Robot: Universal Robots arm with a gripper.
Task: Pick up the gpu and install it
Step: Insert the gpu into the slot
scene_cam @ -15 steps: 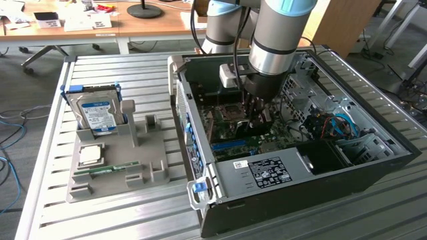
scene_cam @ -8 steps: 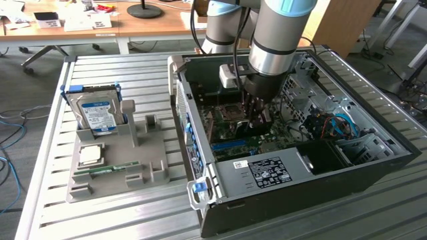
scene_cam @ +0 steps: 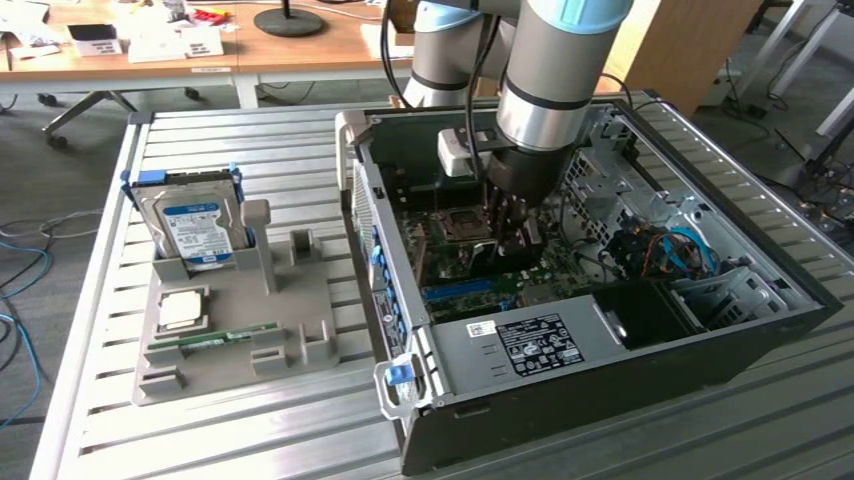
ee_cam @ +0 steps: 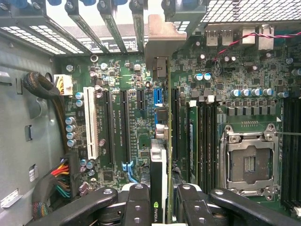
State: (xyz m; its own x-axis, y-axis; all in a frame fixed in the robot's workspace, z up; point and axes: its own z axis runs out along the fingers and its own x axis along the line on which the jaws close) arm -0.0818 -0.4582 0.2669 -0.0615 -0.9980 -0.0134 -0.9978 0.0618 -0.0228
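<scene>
Black gpu (ee_cam: 159,188), clamped edge-on in the claw (ee_cam: 160,200), is hanging over the motherboard (ee_cam: 117,141); slight misalignment risks jamming beside the slot.

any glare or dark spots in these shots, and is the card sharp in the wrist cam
Exterior view: even daylight, deep shadow inside the computer case under the gripper. Wrist view: bright glare through the rear slot openings; the gpu, held edge-on, looks soft up close, while the motherboard is sharp.
</scene>
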